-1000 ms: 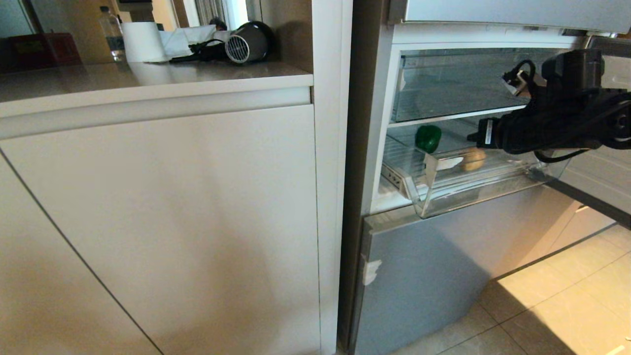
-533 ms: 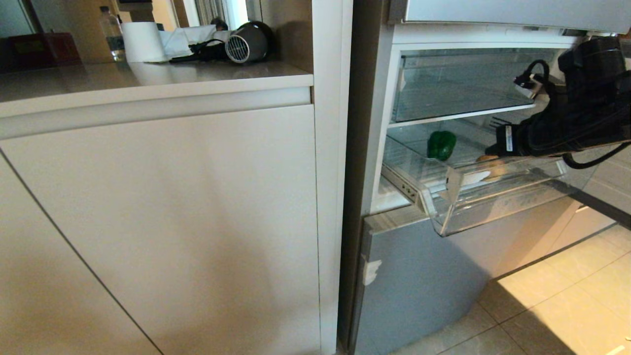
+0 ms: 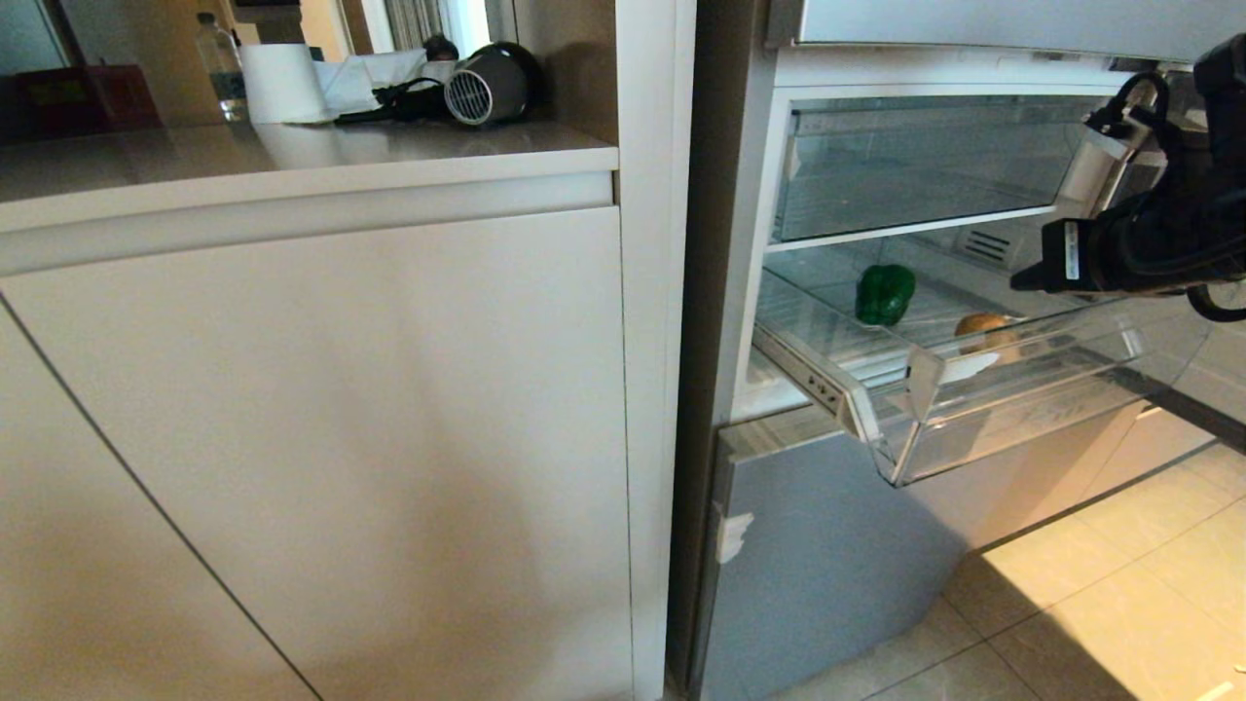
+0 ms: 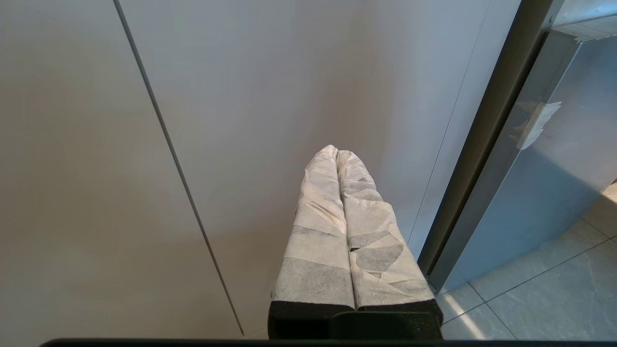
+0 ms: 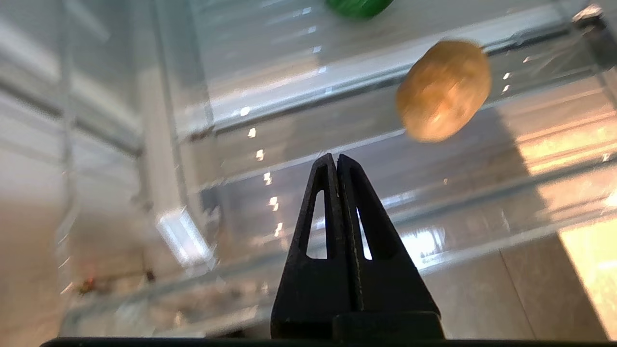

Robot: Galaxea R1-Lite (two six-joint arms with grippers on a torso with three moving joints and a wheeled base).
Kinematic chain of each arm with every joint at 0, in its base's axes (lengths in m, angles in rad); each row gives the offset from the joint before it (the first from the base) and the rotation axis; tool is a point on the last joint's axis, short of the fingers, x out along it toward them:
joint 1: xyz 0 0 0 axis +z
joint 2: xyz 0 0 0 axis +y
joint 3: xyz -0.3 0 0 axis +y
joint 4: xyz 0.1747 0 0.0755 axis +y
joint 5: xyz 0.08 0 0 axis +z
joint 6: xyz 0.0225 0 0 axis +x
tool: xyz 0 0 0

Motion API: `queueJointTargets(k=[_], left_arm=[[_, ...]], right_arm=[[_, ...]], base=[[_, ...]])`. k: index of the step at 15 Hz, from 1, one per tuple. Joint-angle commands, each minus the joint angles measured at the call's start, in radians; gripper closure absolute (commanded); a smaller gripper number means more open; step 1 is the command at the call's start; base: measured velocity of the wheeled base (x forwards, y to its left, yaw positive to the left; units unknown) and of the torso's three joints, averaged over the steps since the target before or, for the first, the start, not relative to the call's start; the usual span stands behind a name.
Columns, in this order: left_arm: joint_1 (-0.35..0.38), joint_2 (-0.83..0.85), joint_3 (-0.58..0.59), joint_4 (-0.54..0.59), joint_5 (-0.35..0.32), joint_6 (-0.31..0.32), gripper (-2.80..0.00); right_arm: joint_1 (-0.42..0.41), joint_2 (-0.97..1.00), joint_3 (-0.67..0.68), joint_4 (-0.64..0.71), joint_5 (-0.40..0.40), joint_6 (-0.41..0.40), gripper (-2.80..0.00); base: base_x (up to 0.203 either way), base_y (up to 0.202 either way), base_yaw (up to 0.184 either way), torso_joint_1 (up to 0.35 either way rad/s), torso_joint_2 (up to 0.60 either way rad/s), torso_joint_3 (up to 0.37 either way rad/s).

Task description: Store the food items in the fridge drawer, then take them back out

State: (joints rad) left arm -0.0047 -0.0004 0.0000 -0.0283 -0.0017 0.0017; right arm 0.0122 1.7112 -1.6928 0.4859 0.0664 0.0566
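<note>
The fridge drawer (image 3: 1012,428), clear plastic, stands pulled out of the open middle compartment. Inside it lie the food items: a glossy green pepper (image 3: 884,293) towards the back left and a golden-brown lump (image 3: 983,331) nearer the front. My right gripper (image 3: 1020,283) hovers shut just right of and above the lump, holding nothing. In the right wrist view the black shut gripper (image 5: 336,156) points at the drawer (image 5: 270,120), with the lump (image 5: 443,90) beyond it to one side and the pepper (image 5: 359,6) at the frame's edge. My left gripper (image 4: 336,150), wrapped in white, is shut and parked before the cabinet.
A pale cabinet front (image 3: 321,438) fills the left. Its counter holds a paper roll (image 3: 282,83), a hair dryer (image 3: 487,86), a water bottle (image 3: 219,63) and a red box (image 3: 83,97). Above the drawer sits a clear bin (image 3: 915,166); below, the lowest fridge front (image 3: 857,555) and tiled floor (image 3: 1119,604).
The drawer has slid farther out, carrying the pepper and the lump with it. My right arm has drawn back to the right and risen a little, its gripper still shut.
</note>
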Motion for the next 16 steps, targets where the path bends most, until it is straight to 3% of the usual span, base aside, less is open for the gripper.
queueJointTargets(k=[1, 6, 12, 16], left_arm=[[0.0, 0.0, 0.011, -0.001, 0.0, 0.0, 0.0], [0.0, 0.0, 0.011, -0.001, 0.0, 0.0, 0.0], [0.0, 0.0, 0.011, -0.001, 0.0, 0.0, 0.0], [0.0, 0.0, 0.011, -0.001, 0.0, 0.0, 0.0]], right_arm=[[-0.041, 0.064, -0.001, -0.029, 0.001, -0.004, 0.0], [-0.099, 0.046, 0.052, -0.03, 0.004, -0.05, 0.0], [-0.104, -0.135, 0.2, -0.026, 0.0, -0.114, 0.0], [-0.104, -0.208, 0.239, -0.027, -0.006, -0.116, 0.0]], base=[[0.0, 0.0, 0.0, 0.0, 0.0, 0.0], [0.0, 0.0, 0.0, 0.0, 0.0, 0.0], [0.0, 0.0, 0.0, 0.0, 0.0, 0.0], [0.0, 0.0, 0.0, 0.0, 0.0, 0.0]])
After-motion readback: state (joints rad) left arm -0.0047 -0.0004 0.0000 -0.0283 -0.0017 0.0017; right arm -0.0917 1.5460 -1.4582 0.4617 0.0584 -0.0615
